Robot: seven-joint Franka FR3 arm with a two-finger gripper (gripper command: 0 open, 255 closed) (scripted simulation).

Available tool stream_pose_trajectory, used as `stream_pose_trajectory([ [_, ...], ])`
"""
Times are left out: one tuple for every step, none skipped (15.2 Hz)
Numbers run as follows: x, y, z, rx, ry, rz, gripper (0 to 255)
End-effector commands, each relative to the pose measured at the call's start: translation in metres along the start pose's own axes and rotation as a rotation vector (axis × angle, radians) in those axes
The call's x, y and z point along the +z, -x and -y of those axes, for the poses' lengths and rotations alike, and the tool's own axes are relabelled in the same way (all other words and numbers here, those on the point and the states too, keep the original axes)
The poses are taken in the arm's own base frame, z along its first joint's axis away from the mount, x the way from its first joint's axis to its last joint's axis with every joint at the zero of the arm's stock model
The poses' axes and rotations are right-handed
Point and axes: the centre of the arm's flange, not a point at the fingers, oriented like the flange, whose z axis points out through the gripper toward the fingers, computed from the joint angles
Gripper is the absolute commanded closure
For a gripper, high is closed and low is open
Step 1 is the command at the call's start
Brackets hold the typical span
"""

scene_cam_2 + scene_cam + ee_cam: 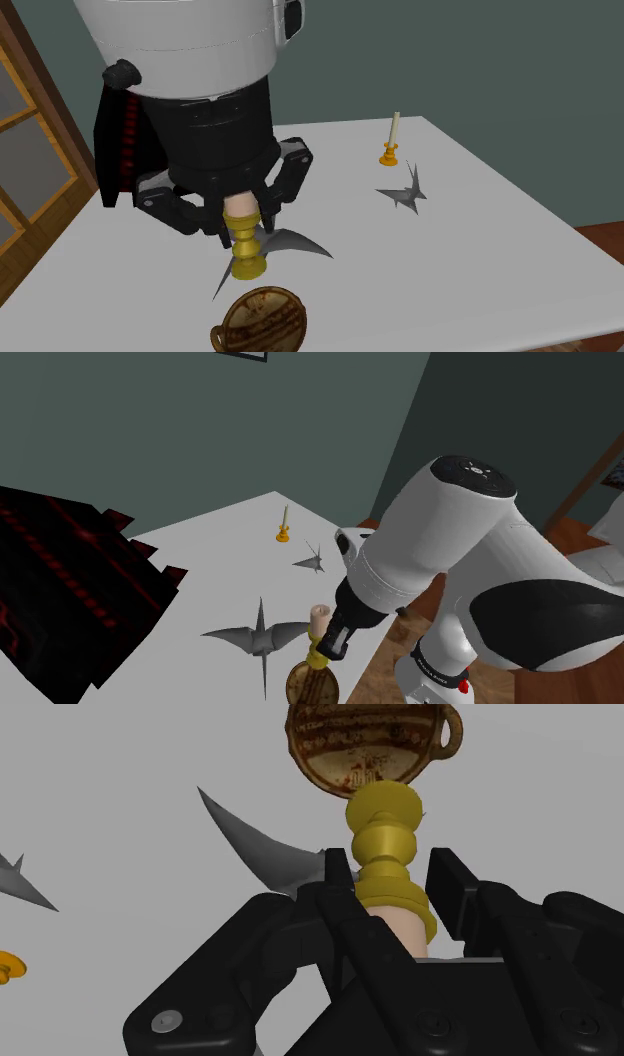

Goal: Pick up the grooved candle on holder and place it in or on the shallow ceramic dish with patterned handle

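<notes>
My black gripper (241, 216) is shut on the grooved candle on holder: a cream candle (240, 207) with a yellow turned holder (247, 251) hanging below the fingers. It hangs upright just above the white table, beside the shallow brown patterned dish (262, 318) with a loop handle. In the wrist view the fingertips (338, 874) clasp the holder (385, 834), and the dish (365, 744) lies just past its base. The shoulder view has the candle (319, 615) above the dish (313, 684) near the table's front edge.
A thin candle on a small orange holder (391, 146) stands farther back. Two grey spiky star-shaped objects lie on the table, one (290, 243) right beside the held candle, one (408, 192) near the thin candle. A black-and-red slab (70, 582) covers the shoulder view's left.
</notes>
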Motion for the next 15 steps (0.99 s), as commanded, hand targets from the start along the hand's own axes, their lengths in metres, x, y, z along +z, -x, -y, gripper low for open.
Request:
stream_pose_trajectory([
  [-0.007,0.022,0.003,0.001,0.000,0.001,255],
  [-0.002,0.023,0.003,0.001,0.000,0.001,255],
  [0.004,0.024,0.004,0.001,0.000,0.001,255],
  [0.009,0.025,0.004,0.001,0.000,0.001,255],
  [0.014,0.026,0.004,0.001,0.000,0.001,255],
  [0.019,0.027,0.005,0.001,0.000,0.001,255],
  [0.024,0.028,0.005,0.001,0.000,0.001,255],
  [0.029,0.029,0.005,0.001,0.000,0.001,255],
  [0.035,0.030,0.006,0.001,0.000,0.001,255],
  [0.040,0.031,0.006,0.001,0.000,0.001,255],
  [0.045,0.032,0.006,0.001,0.000,0.001,255],
  [0.050,0.033,0.007,0.001,0.000,0.001,255],
  [0.055,0.034,0.007,0.001,0.000,0.001,255],
  [0.061,0.035,0.007,0.001,0.000,0.001,255],
  [0.066,0.036,0.008,0.001,0.000,0.001,255],
])
